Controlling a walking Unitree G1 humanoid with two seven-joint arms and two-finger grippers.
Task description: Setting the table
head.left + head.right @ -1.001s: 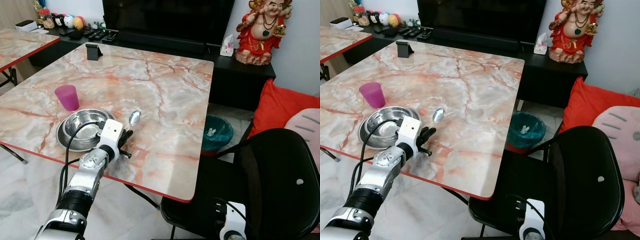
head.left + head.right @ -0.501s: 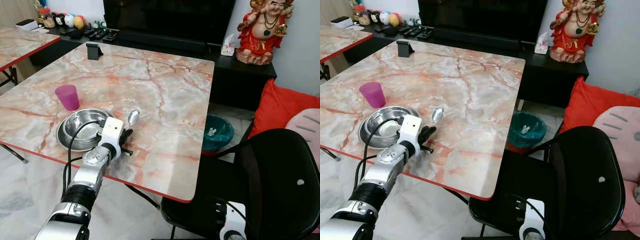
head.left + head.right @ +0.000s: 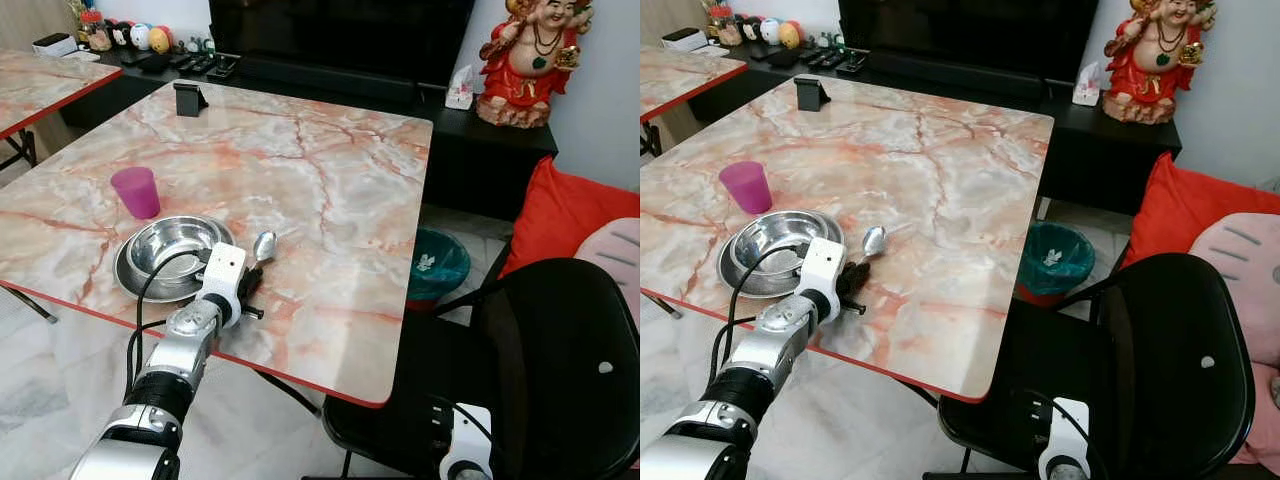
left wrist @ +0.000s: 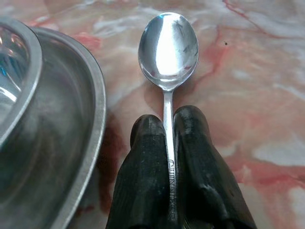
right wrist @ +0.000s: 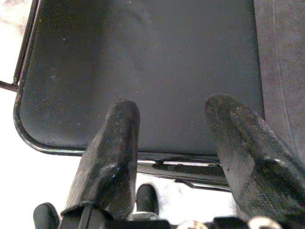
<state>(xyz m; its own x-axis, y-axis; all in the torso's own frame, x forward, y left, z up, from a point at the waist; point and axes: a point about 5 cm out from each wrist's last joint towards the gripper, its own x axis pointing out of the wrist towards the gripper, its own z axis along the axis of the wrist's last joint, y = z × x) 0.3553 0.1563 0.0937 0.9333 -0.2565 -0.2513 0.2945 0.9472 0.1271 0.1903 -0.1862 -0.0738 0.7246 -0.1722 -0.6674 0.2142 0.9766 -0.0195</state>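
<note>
A steel spoon (image 3: 264,246) lies low over the marble table (image 3: 330,170), just right of a steel bowl (image 3: 172,247) that sits in a steel plate (image 3: 133,282). My left gripper (image 3: 249,279) is shut on the spoon's handle (image 4: 167,143), its bowl end (image 4: 168,50) pointing away from me beside the plate's rim (image 4: 90,138). A pink cup (image 3: 135,192) stands upright behind the bowl. My right gripper (image 5: 174,124) hangs open above the black chair seat (image 5: 143,67).
A black phone stand (image 3: 187,101) sits at the table's far edge. A black chair (image 3: 545,370) stands at the right, with a teal bin (image 3: 436,264) and red cushion (image 3: 570,215) beyond. A second marble table (image 3: 40,85) is at far left.
The left gripper has lowered the spoon a little toward the table beside the plate. The camera has shifted slightly.
</note>
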